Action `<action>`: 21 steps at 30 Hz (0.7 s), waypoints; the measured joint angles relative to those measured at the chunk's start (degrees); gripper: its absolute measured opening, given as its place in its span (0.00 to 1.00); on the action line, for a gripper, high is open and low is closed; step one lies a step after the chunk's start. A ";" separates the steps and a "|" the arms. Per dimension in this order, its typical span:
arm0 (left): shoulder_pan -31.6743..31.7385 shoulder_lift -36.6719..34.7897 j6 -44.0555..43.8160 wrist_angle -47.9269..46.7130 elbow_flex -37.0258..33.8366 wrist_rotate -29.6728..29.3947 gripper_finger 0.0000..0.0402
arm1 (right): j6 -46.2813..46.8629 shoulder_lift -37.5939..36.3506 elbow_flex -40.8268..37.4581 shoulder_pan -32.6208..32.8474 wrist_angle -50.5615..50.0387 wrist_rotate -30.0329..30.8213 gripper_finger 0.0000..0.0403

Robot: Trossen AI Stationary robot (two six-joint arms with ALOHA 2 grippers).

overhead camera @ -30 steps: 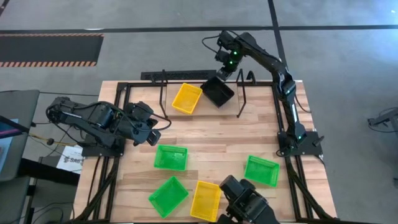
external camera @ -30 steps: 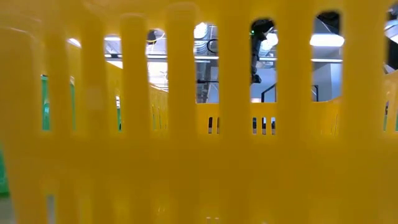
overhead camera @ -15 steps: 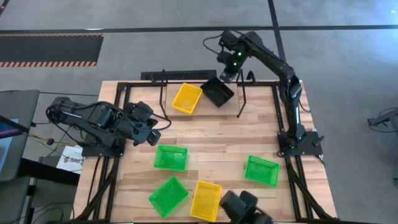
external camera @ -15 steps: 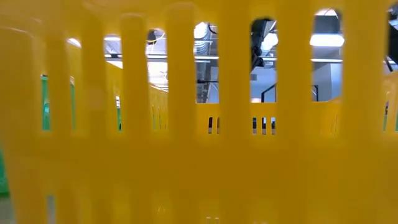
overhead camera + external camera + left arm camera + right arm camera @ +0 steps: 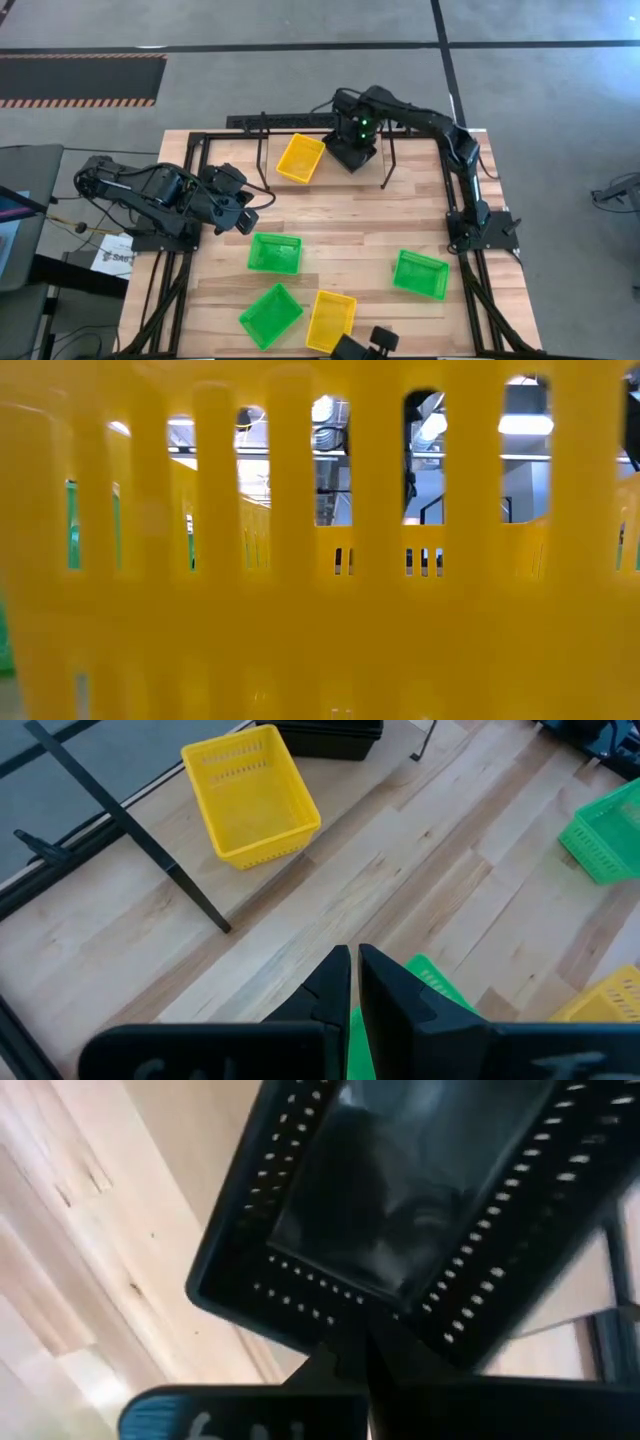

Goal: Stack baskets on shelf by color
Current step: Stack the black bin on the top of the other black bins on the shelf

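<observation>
Right wrist view: perforated black basket [image 5: 400, 1190].

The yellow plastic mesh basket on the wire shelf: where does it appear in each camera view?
High view: yellow plastic mesh basket at the table's far side, left of the black plastic mesh basket under the right gripper.
Low view: not identifiable; a different yellow basket fills the picture.
Left wrist view: upper left.
Right wrist view: not in it.
Shared landmark: the black basket beside it.

Two baskets [image 5: 301, 158] [image 5: 350, 152] side by side in shelf [image 5: 385, 165] at table's far edge; four [image 5: 275, 253] scattered nearer front.
</observation>
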 joint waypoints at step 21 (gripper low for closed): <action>0.00 0.02 0.32 0.00 0.00 1.29 0.03 | 10.59 -0.07 -4.13 6.75 9.60 -0.34 0.00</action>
